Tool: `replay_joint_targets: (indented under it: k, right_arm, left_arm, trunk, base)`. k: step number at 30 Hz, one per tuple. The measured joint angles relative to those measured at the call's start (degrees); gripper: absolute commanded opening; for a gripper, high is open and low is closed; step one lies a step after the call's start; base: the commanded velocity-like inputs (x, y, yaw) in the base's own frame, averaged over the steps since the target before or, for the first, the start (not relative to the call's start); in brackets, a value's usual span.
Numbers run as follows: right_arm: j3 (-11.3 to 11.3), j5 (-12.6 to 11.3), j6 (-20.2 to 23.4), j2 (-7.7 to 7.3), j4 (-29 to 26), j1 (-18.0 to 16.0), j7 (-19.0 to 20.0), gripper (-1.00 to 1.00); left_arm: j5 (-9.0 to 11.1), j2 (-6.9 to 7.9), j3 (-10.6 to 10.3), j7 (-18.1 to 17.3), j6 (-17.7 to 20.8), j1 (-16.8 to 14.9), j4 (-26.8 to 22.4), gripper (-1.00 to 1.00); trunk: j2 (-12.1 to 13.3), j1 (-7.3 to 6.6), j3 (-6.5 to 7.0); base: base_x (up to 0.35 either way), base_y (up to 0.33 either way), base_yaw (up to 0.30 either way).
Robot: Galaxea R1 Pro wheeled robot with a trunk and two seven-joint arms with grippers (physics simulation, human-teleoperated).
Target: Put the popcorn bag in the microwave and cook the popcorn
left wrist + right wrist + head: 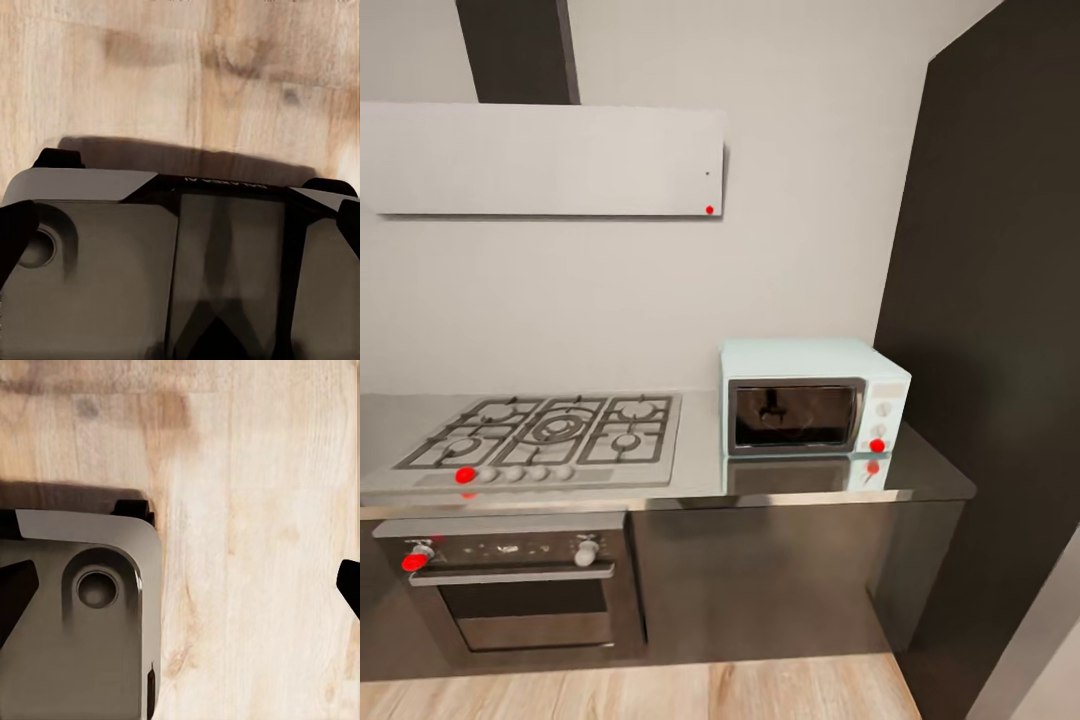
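You are facing the boxy pale mint-blue microwave [815,398] with its dark glass door shut, sitting at the right end of the long grey steel-look countertop [700,478], just beside the steel gas hob with black grates [550,435]. I judge you are in the approach step, looking for the popcorn bag (I am not finding it on the stretch of worktop shown). The microwave's long axis is running along the counter, door pointing toward you. Next, you are needing to scan further along. Both wrist cameras are looking down at the light wood floor [255,547]; whether either jaw is parted or closed, I cannot tell.
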Motion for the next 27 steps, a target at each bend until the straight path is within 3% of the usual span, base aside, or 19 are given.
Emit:
replay_joint_targets:
  k: [19, 27]
  right_arm:
    - [0.0, 0.0, 0.03, -0.03, 0.03, 0.0, 0.0, 1.0]
    - [0.0, 0.02, 0.04, -0.01, -0.01, 0.0, 0.01, 1.0]
  left_arm:
    - [0.08, 0.11, 0.08, 0.0, 0.02, 0.0, -0.01, 1.0]
    - [0.09, 0.11, 0.08, 0.0, 0.02, 0.0, 0.01, 1.0]
  trunk:
    - [-0.01, 0.0, 0.0]
    - [0.0, 0.02, 0.0]
  base:
    - [0.226, -0.196, 0.0]
    - [0.062, -0.088, 0.0]
